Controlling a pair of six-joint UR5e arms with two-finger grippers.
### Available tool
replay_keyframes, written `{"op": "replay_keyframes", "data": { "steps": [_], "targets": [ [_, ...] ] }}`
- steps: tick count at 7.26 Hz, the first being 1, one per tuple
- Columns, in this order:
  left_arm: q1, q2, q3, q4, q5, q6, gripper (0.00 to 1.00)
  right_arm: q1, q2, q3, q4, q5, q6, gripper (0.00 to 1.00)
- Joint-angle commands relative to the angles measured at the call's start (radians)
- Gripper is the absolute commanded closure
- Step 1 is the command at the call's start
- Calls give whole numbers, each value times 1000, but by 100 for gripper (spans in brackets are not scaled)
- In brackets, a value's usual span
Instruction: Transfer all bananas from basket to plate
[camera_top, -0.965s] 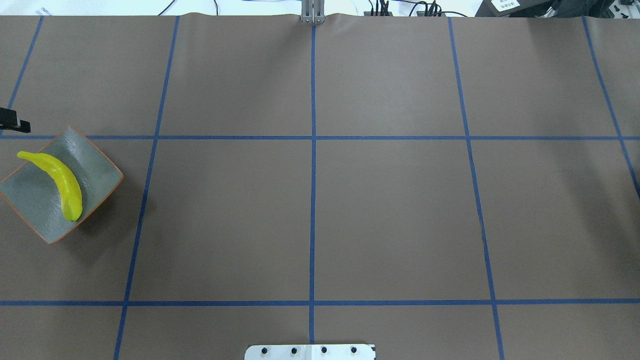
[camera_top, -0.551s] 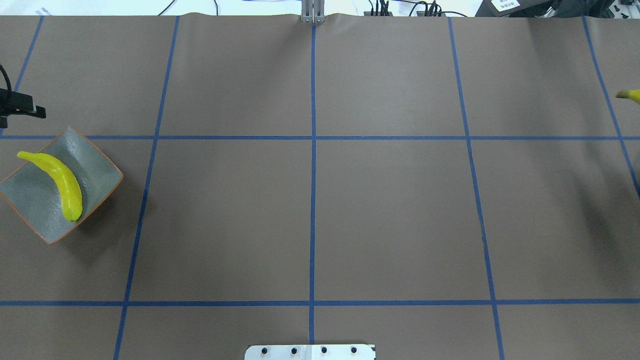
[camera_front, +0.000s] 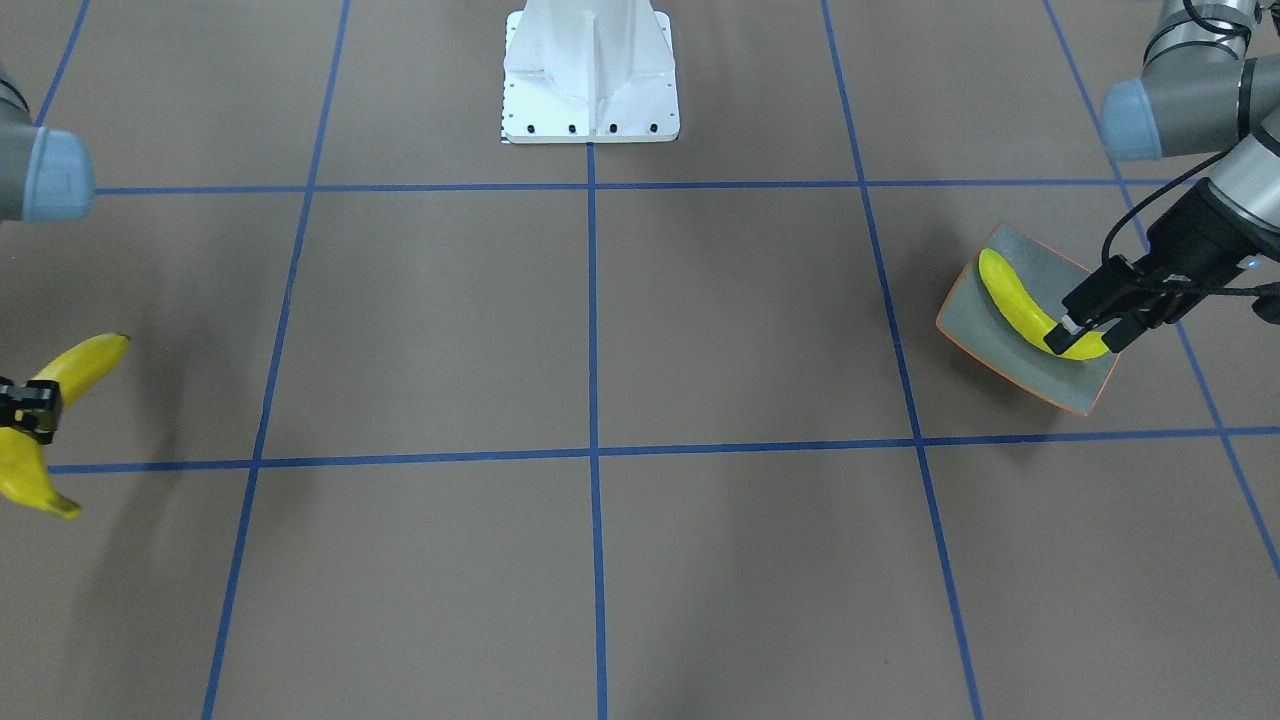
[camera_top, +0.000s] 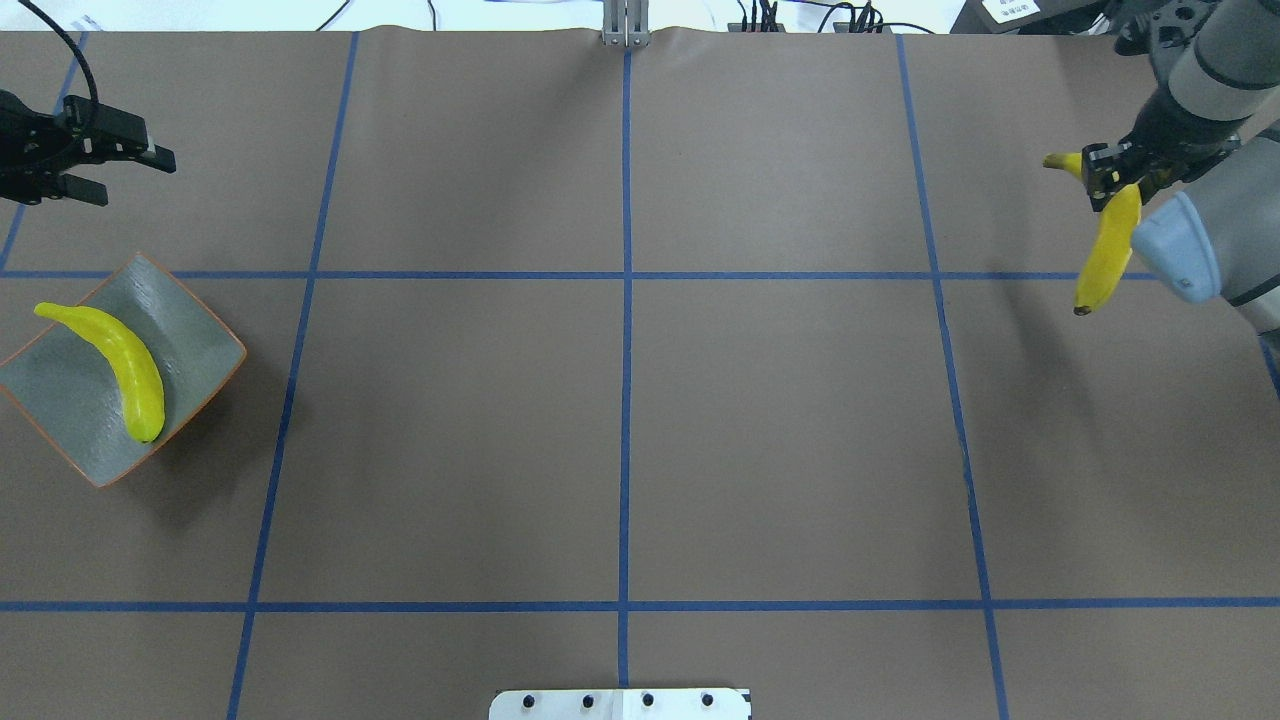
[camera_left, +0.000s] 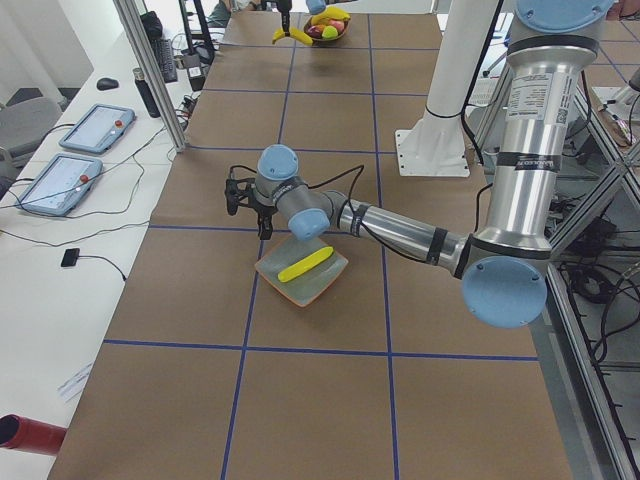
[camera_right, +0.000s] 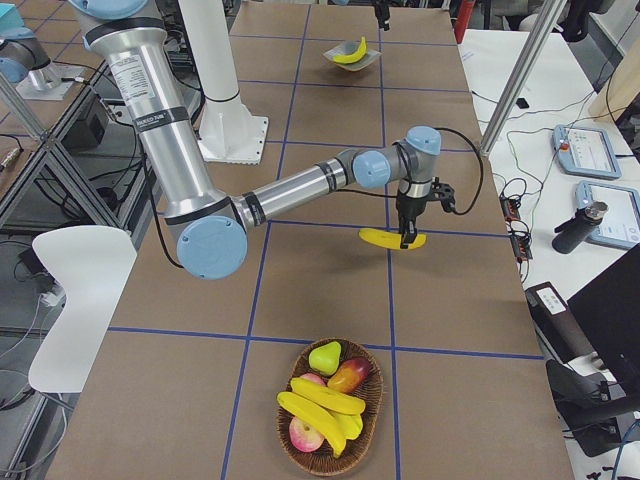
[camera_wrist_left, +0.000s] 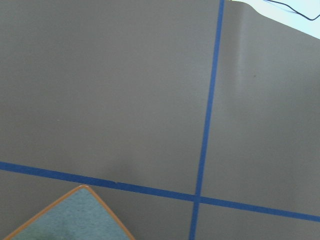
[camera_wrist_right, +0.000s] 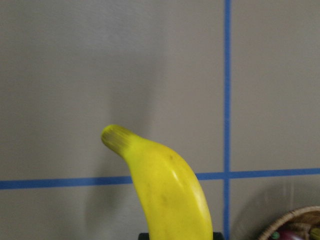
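Observation:
One banana (camera_top: 125, 365) lies on the grey-green plate (camera_top: 195, 335) at the table's left; both also show in the front view, the banana (camera_front: 1008, 297) on the plate (camera_front: 972, 322). My left gripper (camera_top: 135, 178) is open and empty, raised beyond the plate's far corner. My right gripper (camera_top: 1110, 175) is shut on a second banana (camera_top: 1105, 250) around its middle and holds it hanging above the table at the far right. The right wrist view shows this banana (camera_wrist_right: 167, 190) close up. The basket (camera_right: 378, 400) holds more bananas (camera_right: 320, 405).
The basket also holds a pear (camera_right: 324, 357) and apples (camera_right: 345, 375). It stands at the table's right end, out of the overhead view. Blue tape lines grid the brown table. The robot's white base plate (camera_top: 620, 704) sits at the near edge.
My right gripper has come in from the right edge with the banana, moving left. My left gripper has moved right and toward the far edge, away from the plate.

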Motion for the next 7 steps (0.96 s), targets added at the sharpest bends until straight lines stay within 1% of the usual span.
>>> {"op": "replay_keyframes", "data": {
  "steps": [1,2,3,4,5,6,7],
  "targets": [
    [39,-100,41,-2,-51,-100,0,-98,79,72,3,44,172,100],
    [88,-126,41,-2,-51,-126,0,-144,122,84,8,44,221,100],
    [105,-178,56,-2,-52,-175,0,-168,148,83,100,47,310,100],
    [134,-214,58,-2,-52,-230,0,-201,149,75,241,54,422,100],
    [165,-243,58,-4,-52,-247,0,-230,150,72,314,54,511,100],
    [191,-261,58,-22,-52,-249,0,-247,179,70,354,54,557,100],
    [229,-272,56,-62,-49,-260,0,-256,211,69,357,55,617,100]
  ]
}}
